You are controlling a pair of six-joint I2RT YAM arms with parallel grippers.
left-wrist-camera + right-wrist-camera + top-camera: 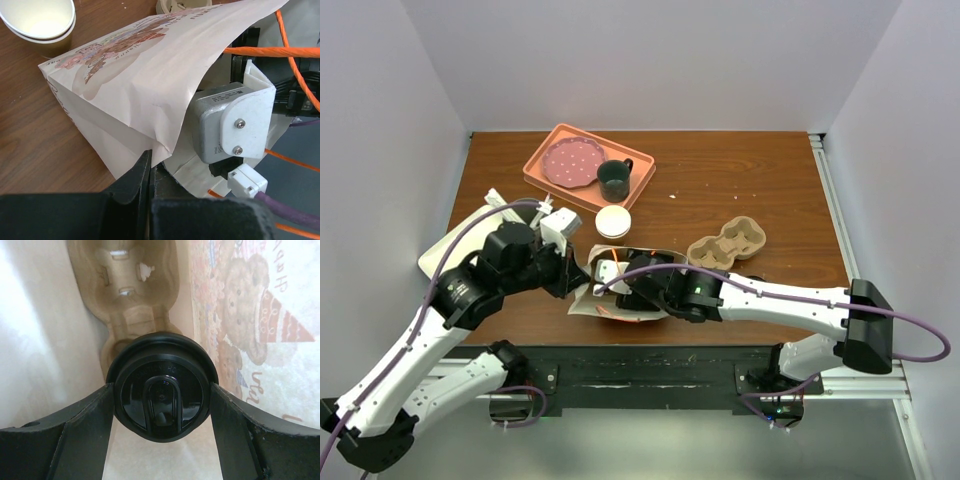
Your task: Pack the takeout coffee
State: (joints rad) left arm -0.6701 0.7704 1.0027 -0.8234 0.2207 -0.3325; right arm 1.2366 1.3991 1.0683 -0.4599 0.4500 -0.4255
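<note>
Fingers [75, 440] of the right gripper [161, 412] clamp opposite sides of the black lid of the single takeout coffee [161, 382]. It is held inside the one paper bag [260, 315], over a pulp carrier [125, 285], while the left gripper [151, 167] pinches the bag's mouth edge. The cup is judged light, thin-walled and crushable, its lid liable to pop, so a gentle hold just under the rim suits. On the table are a second carrier [725, 245], one stack of open cups [613, 222], one green mug [614, 180], one pink plate [570, 162] and one tray [542, 178].
</note>
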